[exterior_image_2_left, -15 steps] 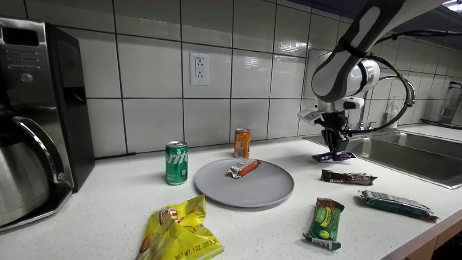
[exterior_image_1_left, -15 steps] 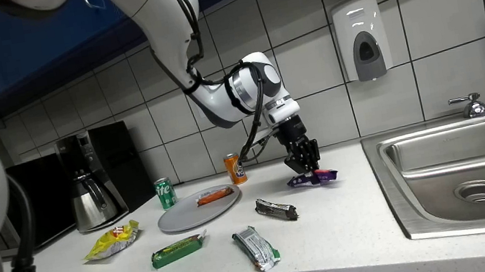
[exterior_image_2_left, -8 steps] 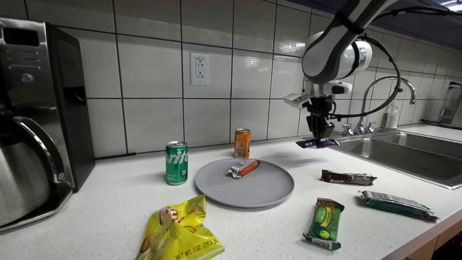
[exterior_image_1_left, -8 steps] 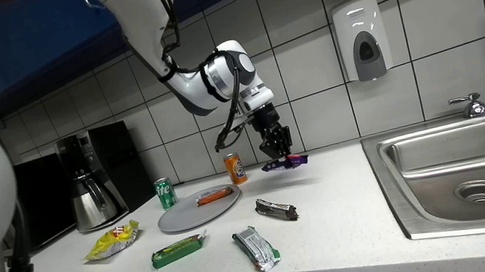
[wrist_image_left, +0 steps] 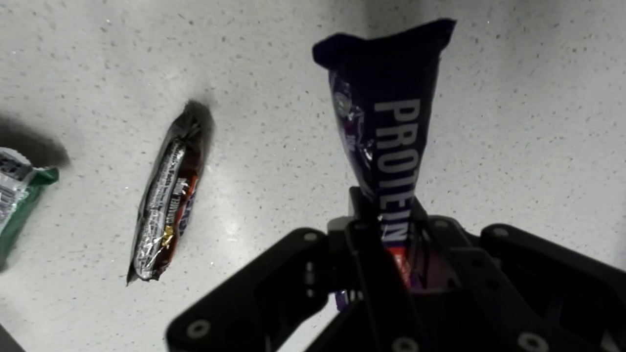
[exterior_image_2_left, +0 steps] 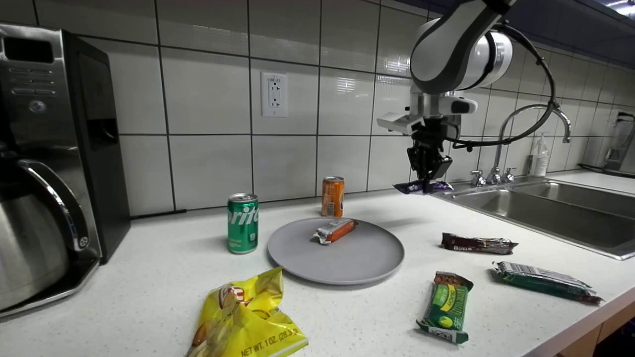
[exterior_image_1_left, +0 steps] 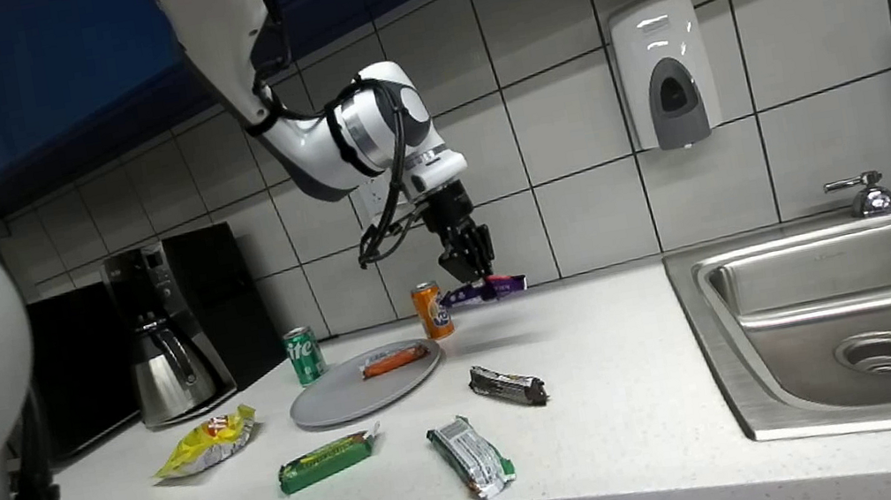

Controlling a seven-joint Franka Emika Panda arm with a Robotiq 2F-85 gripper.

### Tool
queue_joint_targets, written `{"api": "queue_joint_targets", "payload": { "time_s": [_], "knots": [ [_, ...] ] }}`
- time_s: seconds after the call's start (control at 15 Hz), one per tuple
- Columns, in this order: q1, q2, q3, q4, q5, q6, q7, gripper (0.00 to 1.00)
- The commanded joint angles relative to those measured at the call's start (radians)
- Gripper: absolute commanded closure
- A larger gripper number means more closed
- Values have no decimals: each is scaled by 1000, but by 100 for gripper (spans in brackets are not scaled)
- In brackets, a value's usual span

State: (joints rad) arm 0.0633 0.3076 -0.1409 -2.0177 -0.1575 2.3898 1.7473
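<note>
Gripper (wrist_image_left: pixel 390 208): jaws nearly together, narrow gap, clamped on the purple protein bar (wrist_image_left: pixel 393 122) around its middle. Bar is up off the countertop (exterior_image_2_left: pixel 158 267) in both exterior views, roughly level, shadow below it. Wrist view: one end of the bar points to 12 o'clock past the jaws, "PROTEIN" lettering along it, red patch down between the jaws; far end mostly hidden by the gripper. Same view: dark brown bar (wrist_image_left: pixel 168 200) lying flat at 9 o'clock from the jaws, green-and-silver bar (wrist_image_left: pixel 19 205) also at 9, farther out, cut by the frame edge.

In an exterior view, clock centered on the gray plate (exterior_image_2_left: pixel 347 265): gripper plus purple protein bar at about 2, beyond the rim and above counter height. Orange wrapped bar (exterior_image_2_left: pixel 335 231) sits on the plate, toward 12. Orange can (exterior_image_2_left: pixel 333 197) at 12, just outside the rim. Green can (exterior_image_2_left: pixel 242 225) between 9 and 10, near the rim. Yellow snack bag (exterior_image_2_left: pixel 243 317) at 8. Green bar (exterior_image_2_left: pixel 446 305) at 4. Dark brown bar at 3, green-and-silver bar past it. Sink (exterior_image_2_left: pixel 545 213) between 2 and 3, coffee maker (exterior_image_2_left: pixel 94 148) between 9 and 10, well out.
</note>
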Motion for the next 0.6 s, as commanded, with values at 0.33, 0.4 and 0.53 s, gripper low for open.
{"api": "queue_joint_targets", "payload": {
  "time_s": [0.33, 0.4, 0.53],
  "knots": [
    [6, 1, 74, 6, 28, -34, -163, 96],
    [9, 10, 82, 11, 30, -33, -183, 96],
    [16, 27, 96, 19, 38, -33, -222, 96]
  ]
}}
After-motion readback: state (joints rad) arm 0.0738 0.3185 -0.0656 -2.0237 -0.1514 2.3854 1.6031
